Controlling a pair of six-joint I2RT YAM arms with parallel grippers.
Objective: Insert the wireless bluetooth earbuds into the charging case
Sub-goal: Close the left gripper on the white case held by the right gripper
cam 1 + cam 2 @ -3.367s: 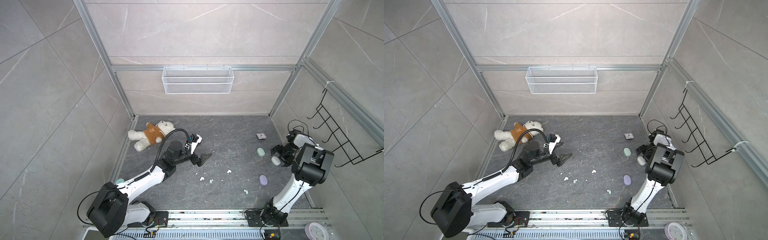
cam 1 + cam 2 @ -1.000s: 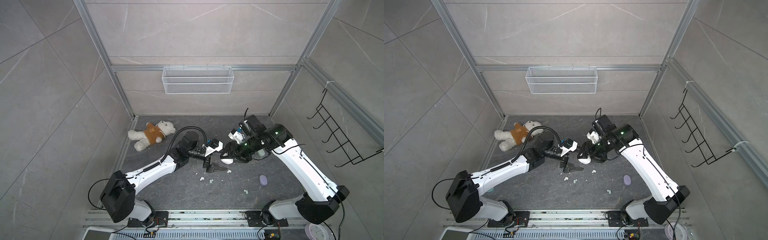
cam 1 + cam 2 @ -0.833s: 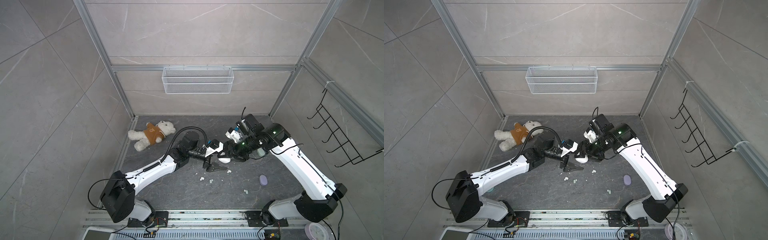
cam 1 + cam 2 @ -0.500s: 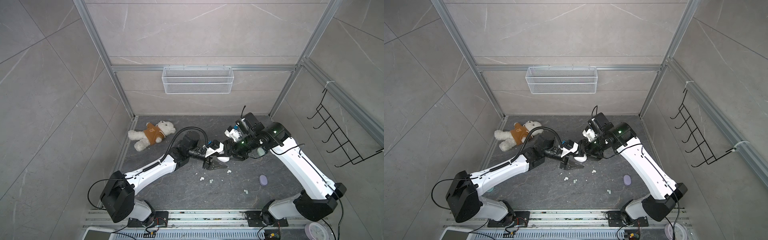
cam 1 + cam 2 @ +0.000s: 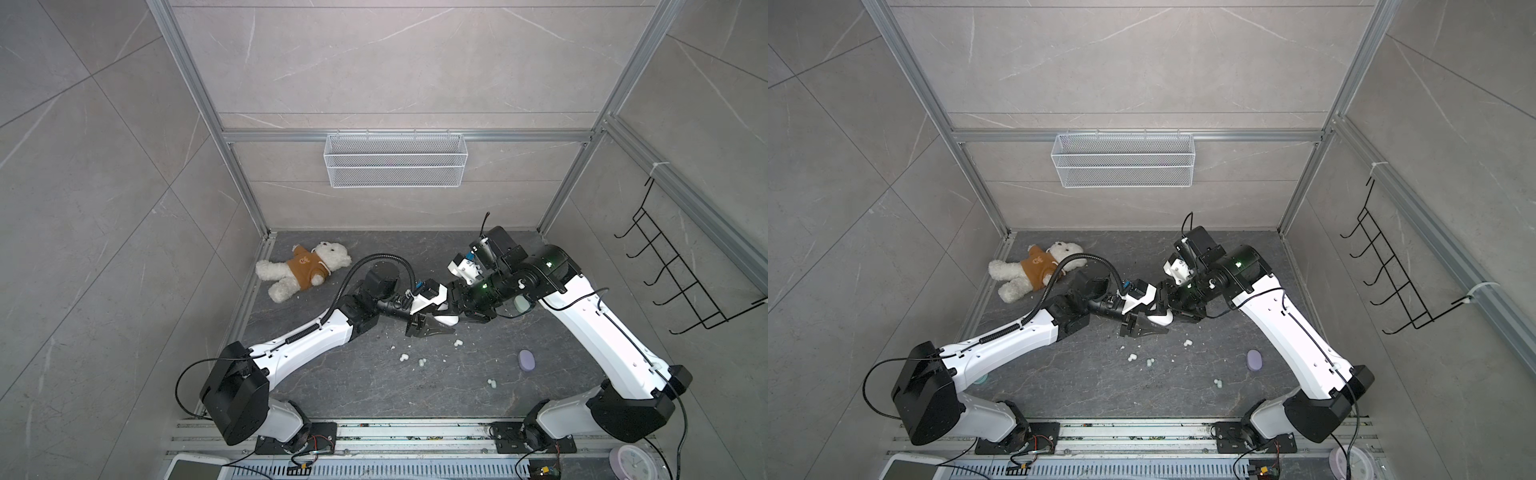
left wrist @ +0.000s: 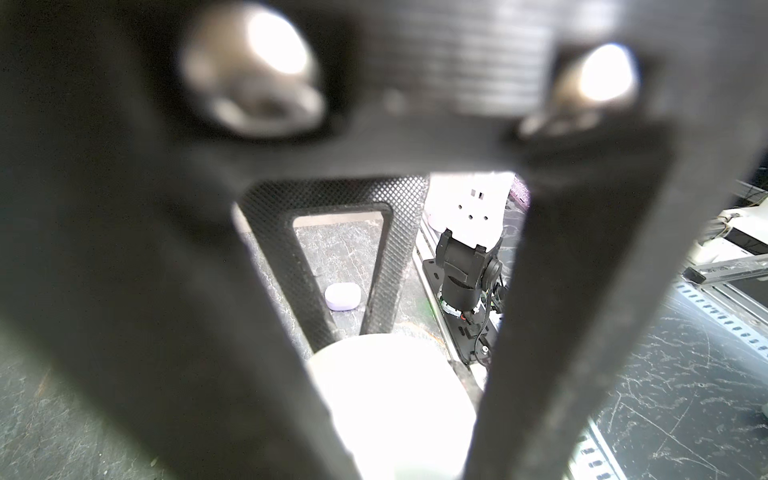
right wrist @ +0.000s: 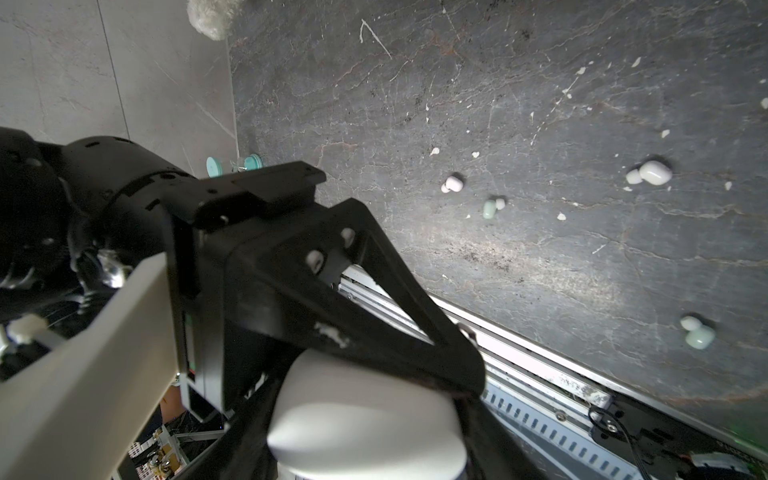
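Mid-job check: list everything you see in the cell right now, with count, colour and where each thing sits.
white charging case: 1, white, mid-floor, held between both grippers
earbuds: 4 seen, two white and two mint, loose on the floor in front of the grippers
lilac case: 1, lilac, floor, front right
mint case: 1, pale mint, floor, partly hidden by the right arm
teddy bear: 1, white with brown shirt, floor, back left
wire basket: 1, white, back wall
hook rack: 1, black, right wall
small teal object: 1, floor by the left wall, kind unclear
clock: 1, lilac, beyond the front rail
left gripper: black, shut on the white case
right gripper: black, shut on it too
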